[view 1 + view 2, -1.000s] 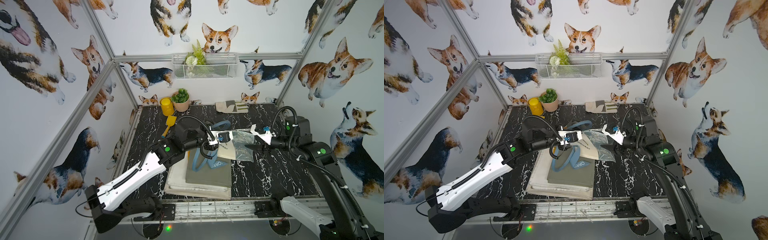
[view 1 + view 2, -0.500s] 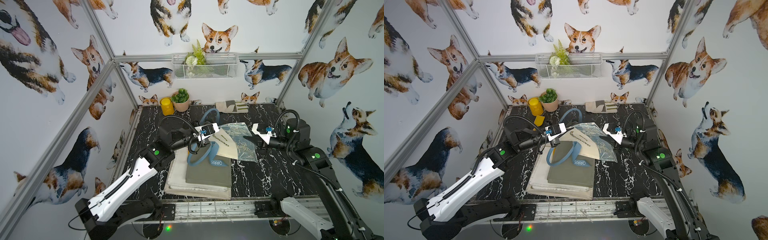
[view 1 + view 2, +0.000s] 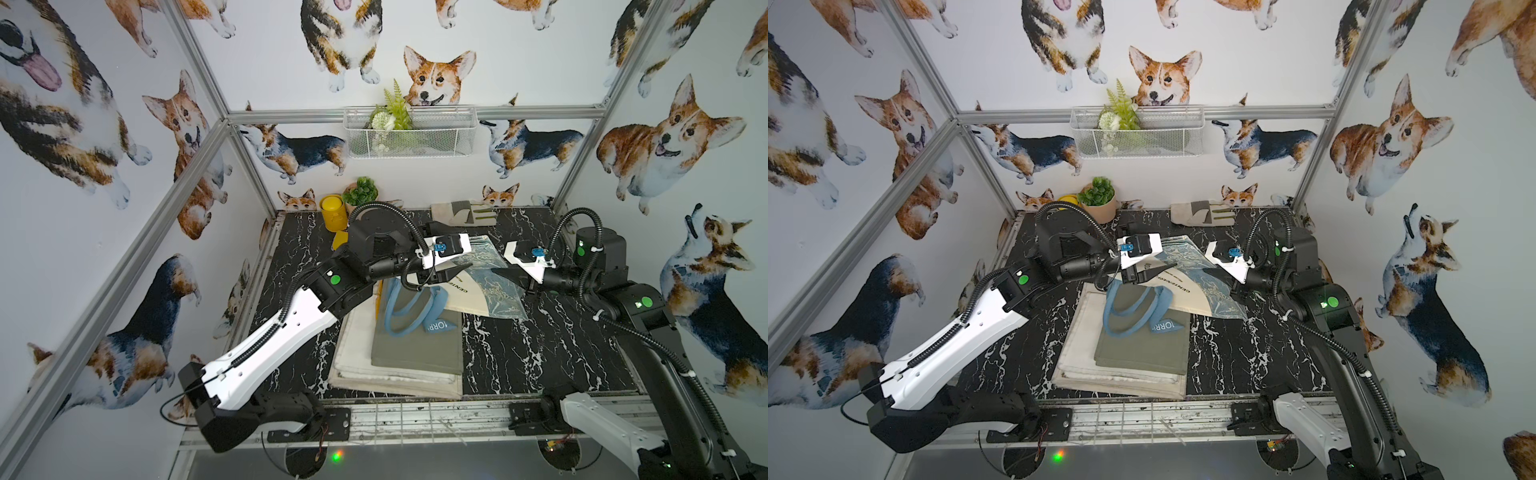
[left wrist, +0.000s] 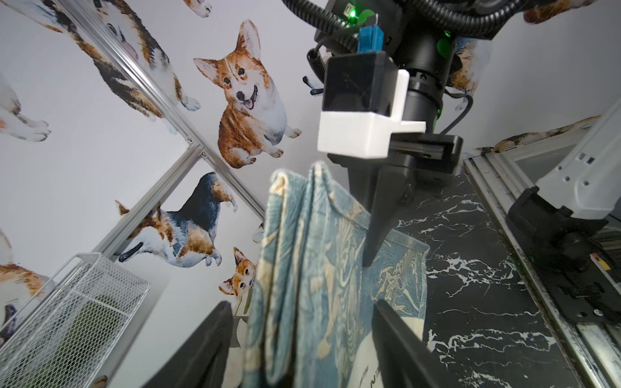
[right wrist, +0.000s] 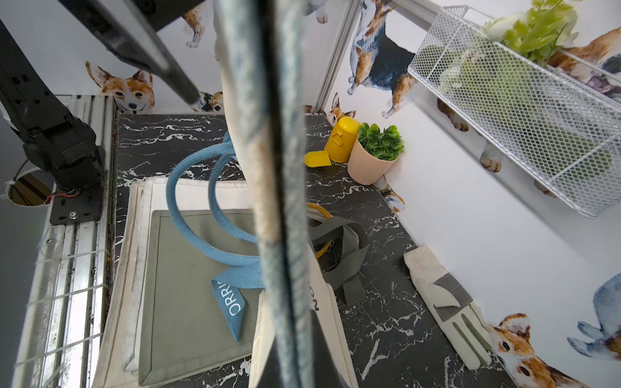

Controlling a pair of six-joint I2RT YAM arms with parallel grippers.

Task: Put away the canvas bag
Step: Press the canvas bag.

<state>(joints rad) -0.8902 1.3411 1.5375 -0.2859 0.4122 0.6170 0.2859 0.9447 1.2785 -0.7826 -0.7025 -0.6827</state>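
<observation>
Canvas bag [image 3: 494, 286], printed blue on cream with some dark lettering, hangs above the far middle of the black marble worktop [image 3: 540, 345], between the 2 hands. In both top views it is tilted, with its far edge highest [image 3: 1208, 286]. Its 2 blue handles [image 3: 399, 307] droop onto a grey-green folded bag [image 3: 415, 345], and the lettered strap end lies on that cloth in the right wrist view [image 5: 232, 302].

The right hand [image 3: 505, 274] is clenched on the bag's edge. The left wrist view shows its black tips pinched on the printed cloth [image 4: 369, 255]. The left hand [image 3: 451, 272] is at the bag's other side, grasping nothing. In its own wrist view the 2 fingers [image 4: 218, 336] stand spread wide, with the folded cloth [image 4: 319, 268] running loose between them.

The grey-green bag tops a stack of cream folded bags [image 3: 357, 361] at the near middle of the worktop. Against the back wall lie a pale work glove [image 3: 461, 212], a potted plant [image 3: 361, 193] and, just beside it, a yellow canister [image 3: 332, 212] with a yellow scoop [image 3: 340, 240] in front. A white wire basket [image 3: 409, 133] holding greenery hangs on the back wall above them.
</observation>
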